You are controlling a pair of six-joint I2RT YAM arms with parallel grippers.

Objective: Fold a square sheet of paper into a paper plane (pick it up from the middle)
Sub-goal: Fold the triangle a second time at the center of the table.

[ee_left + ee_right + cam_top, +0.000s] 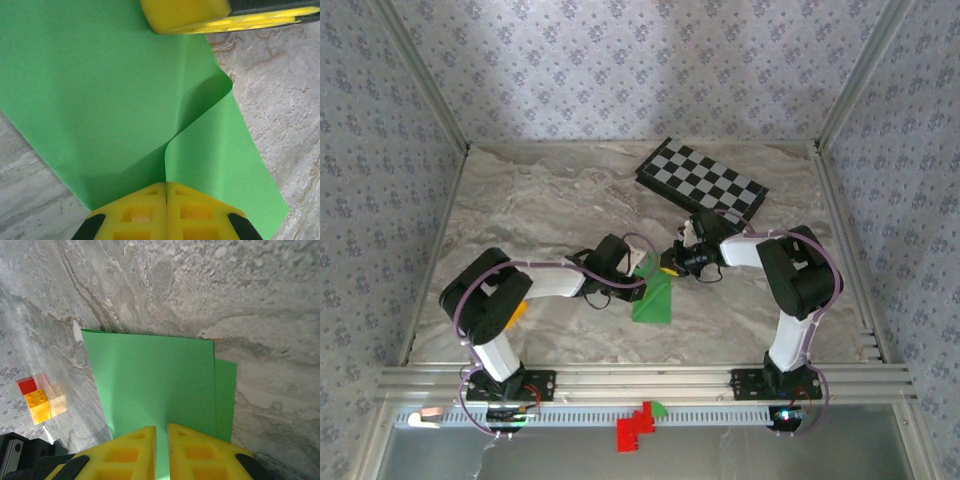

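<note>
While your left claw [166,192] pinches and your right claw [161,435] stands slightly open over the thin bright green paper sheet [90,90], doubled over on the marbled table [210,295] between the arms, you seem mid first fold; next, align edges and press the crease.

The sheet of paper [655,300] lay on the table [550,200], between the left gripper [166,192] and the right gripper [161,432], caught only in the left one. The checkerboard [705,180] lay beyond the right gripper, farther from the arms' bases; small blocks [40,400] sat to that gripper's left.
</note>
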